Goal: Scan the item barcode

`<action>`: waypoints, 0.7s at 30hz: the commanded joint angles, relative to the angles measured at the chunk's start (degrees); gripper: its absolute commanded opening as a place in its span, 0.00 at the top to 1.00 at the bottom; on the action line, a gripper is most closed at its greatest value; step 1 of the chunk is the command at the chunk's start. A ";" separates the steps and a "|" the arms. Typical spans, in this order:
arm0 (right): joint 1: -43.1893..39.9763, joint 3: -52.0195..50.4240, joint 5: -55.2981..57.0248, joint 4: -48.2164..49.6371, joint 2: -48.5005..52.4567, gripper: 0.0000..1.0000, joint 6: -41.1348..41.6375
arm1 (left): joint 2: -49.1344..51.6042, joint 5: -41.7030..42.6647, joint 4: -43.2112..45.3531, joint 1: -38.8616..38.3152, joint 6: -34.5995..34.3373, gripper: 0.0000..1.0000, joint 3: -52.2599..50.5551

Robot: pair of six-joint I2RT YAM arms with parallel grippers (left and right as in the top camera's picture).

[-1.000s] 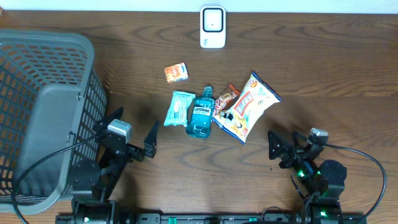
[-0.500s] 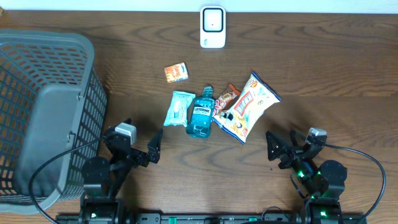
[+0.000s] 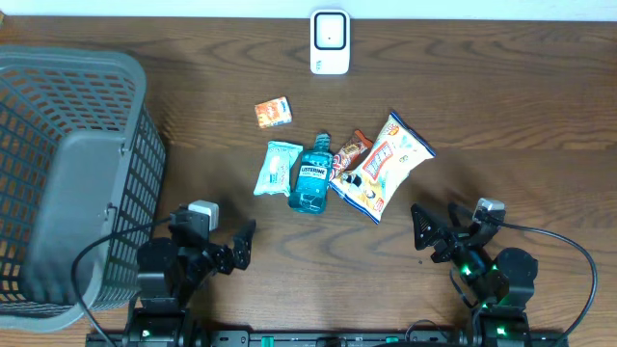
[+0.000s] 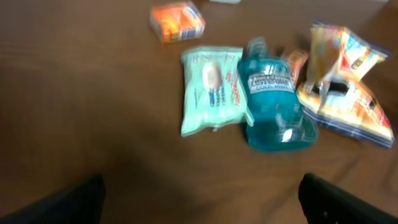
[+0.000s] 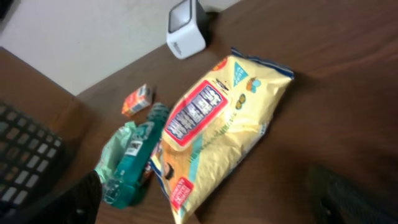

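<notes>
Step in hand: approach, nothing picked up. The left gripper (image 3: 210,233) and right gripper (image 3: 448,231) sit at the near edge of the counter (image 3: 501,96), jaws spread wide and empty. The items lie mid-counter: wipes packet (image 3: 277,168), mouthwash bottle (image 3: 311,178), snack bag (image 3: 384,164) and small orange box (image 3: 273,112). All are well apart from the barcode scanner (image 3: 330,41) at the far edge. Next move, judged: grasp one item and turn its barcode to the scanner.

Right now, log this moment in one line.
left gripper: open, empty | right gripper: open, empty | mouthwash bottle: lying on table, ungripped | scanner: far edge, nothing presented
</notes>
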 commanded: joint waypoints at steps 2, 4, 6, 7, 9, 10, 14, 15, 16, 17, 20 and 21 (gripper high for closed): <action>0.55 0.68 -9.42 4.87 -0.07 0.01 2.23 | -0.22 0.76 -4.46 0.13 -0.28 0.01 -0.07; 0.55 0.68 -15.47 6.99 -0.07 0.01 2.23 | -1.42 0.79 -7.02 0.22 -0.28 0.01 -0.13; 0.55 0.68 -20.02 7.06 -0.07 0.01 2.25 | -3.06 0.76 -9.51 0.24 -0.28 0.01 -0.22; 0.55 0.68 -21.90 6.95 -0.04 0.01 2.23 | -4.20 0.76 -10.51 0.22 -0.28 0.01 -0.39; 0.55 0.68 -24.06 6.75 -0.04 0.01 2.23 | -6.56 0.76 -10.54 0.24 -0.31 0.01 -0.63; 0.55 0.68 -24.63 6.80 -0.04 0.01 2.25 | -8.07 0.76 -10.43 0.24 -0.31 0.01 -0.68; 0.55 0.68 -25.00 6.71 -0.04 0.01 2.23 | -13.66 0.76 -10.40 0.24 -0.28 0.01 -0.68; 0.57 0.68 -25.03 6.34 -0.04 0.01 2.25 | -15.17 0.76 -10.40 0.24 -0.28 0.01 -0.68; 0.57 0.68 -25.09 5.79 -0.04 0.01 2.25 | -16.35 0.76 -10.40 0.24 -0.28 0.01 -0.68; 0.57 0.68 -25.07 5.42 -0.04 0.01 2.25 | -17.66 0.76 -10.40 0.24 -0.28 0.01 -0.68; 0.55 0.68 -24.81 4.98 -0.04 0.01 1.73 | -20.04 0.76 -10.29 0.20 -0.28 0.00 -0.68; 0.55 0.68 -25.00 5.09 -0.04 0.01 1.77 | -19.93 0.76 -10.23 0.20 -0.28 0.01 -0.76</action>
